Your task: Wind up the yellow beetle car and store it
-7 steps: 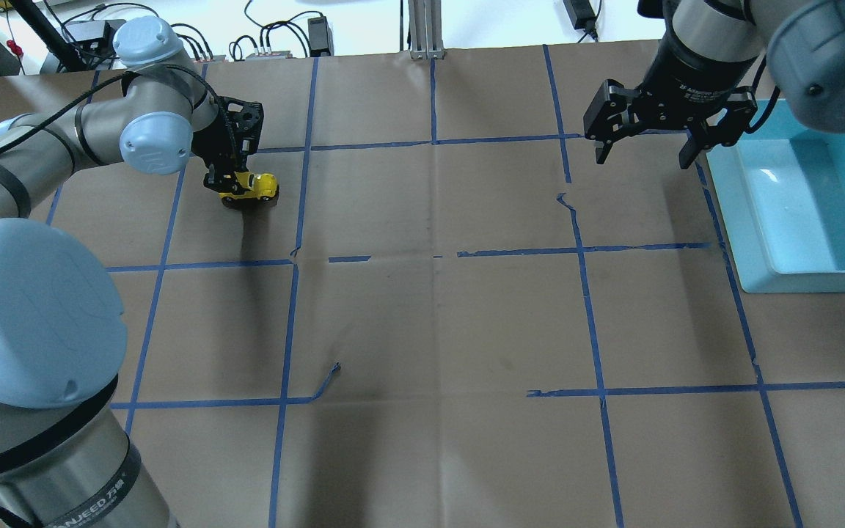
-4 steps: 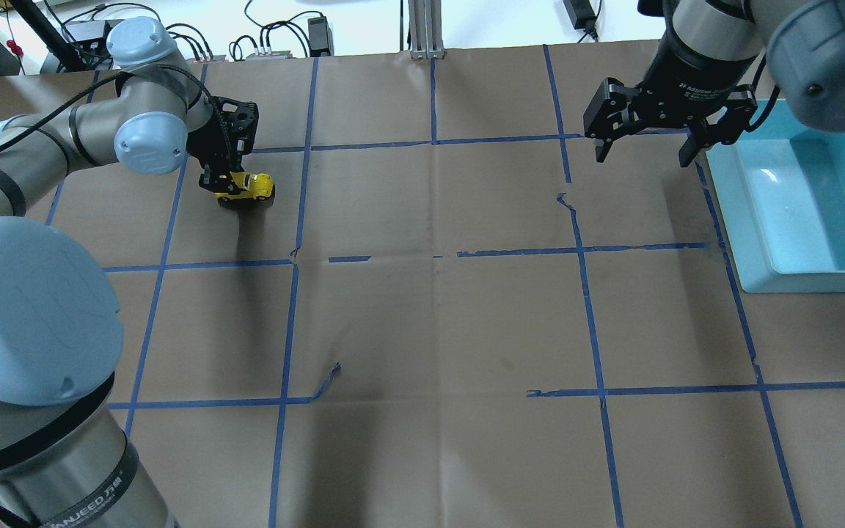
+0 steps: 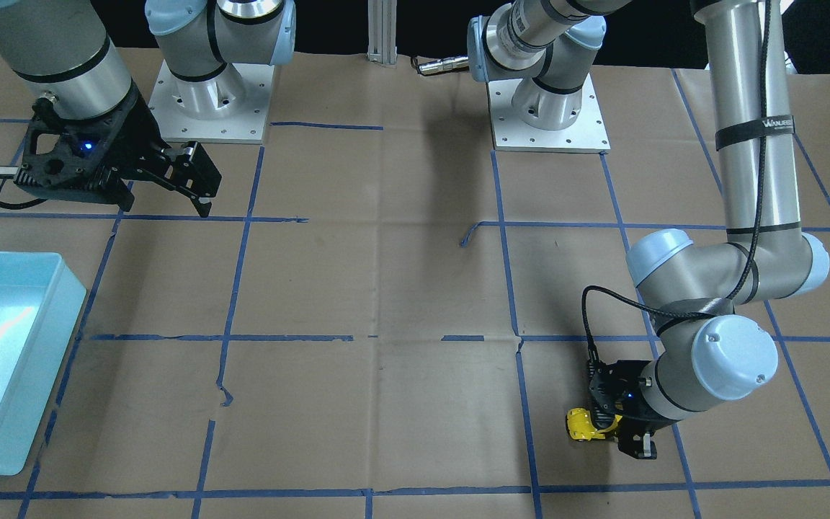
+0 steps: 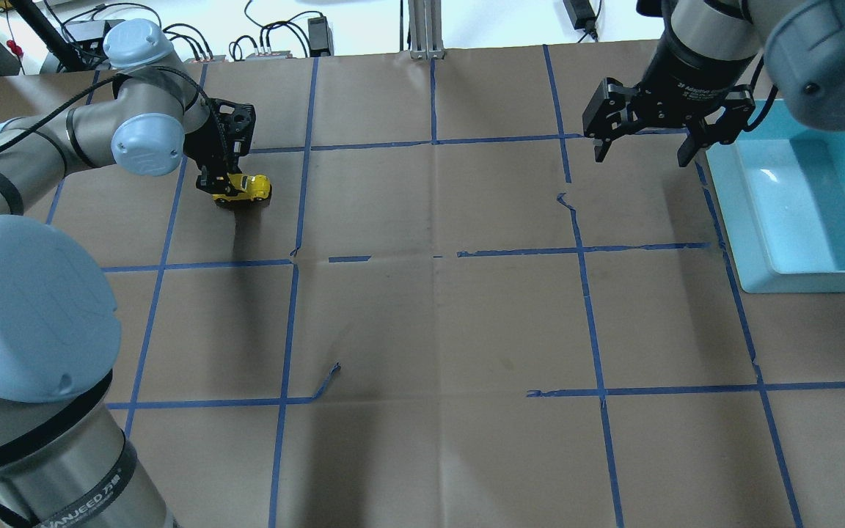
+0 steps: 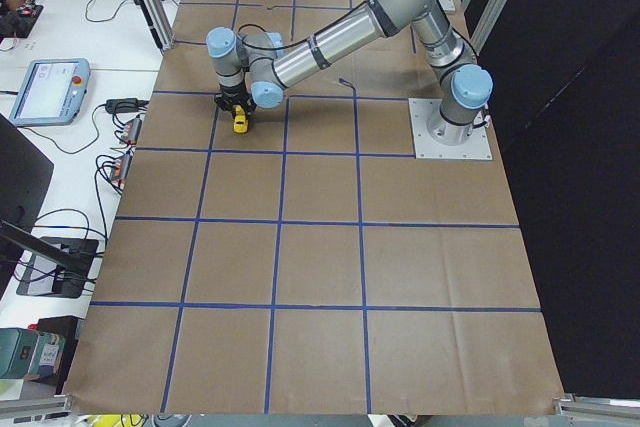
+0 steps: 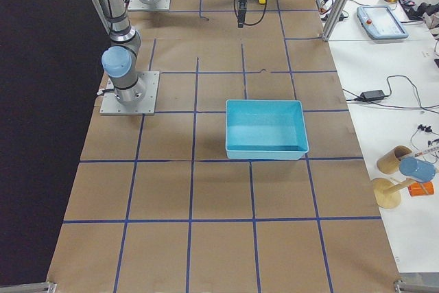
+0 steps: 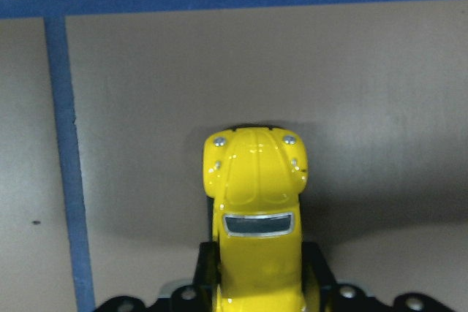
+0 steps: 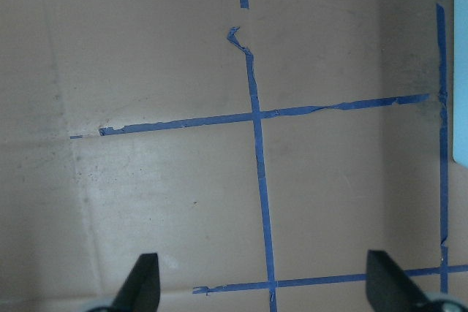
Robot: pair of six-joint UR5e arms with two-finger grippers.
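The yellow beetle car [image 4: 245,188] is small and glossy, at the table's far left. My left gripper [image 4: 223,185] is shut on its rear half and holds it level at the paper surface. I cannot tell whether the wheels touch. The left wrist view shows the car [image 7: 254,202] between the fingers, with its nose pointing away from the gripper. It also shows in the front view [image 3: 581,425] and the left view [image 5: 241,125]. My right gripper [image 4: 641,158] is open and empty, above the table beside the blue bin.
A light-blue bin [image 4: 760,249] stands at the right edge of the table, also seen in the front view [image 3: 62,288] and the right view [image 6: 264,152]. Brown paper with a blue tape grid [image 4: 433,257] covers the table. Cables and power supplies lie beyond the far edge.
My left gripper has drawn the car a little to the left across the paper, tail first. The right gripper has hardly moved.
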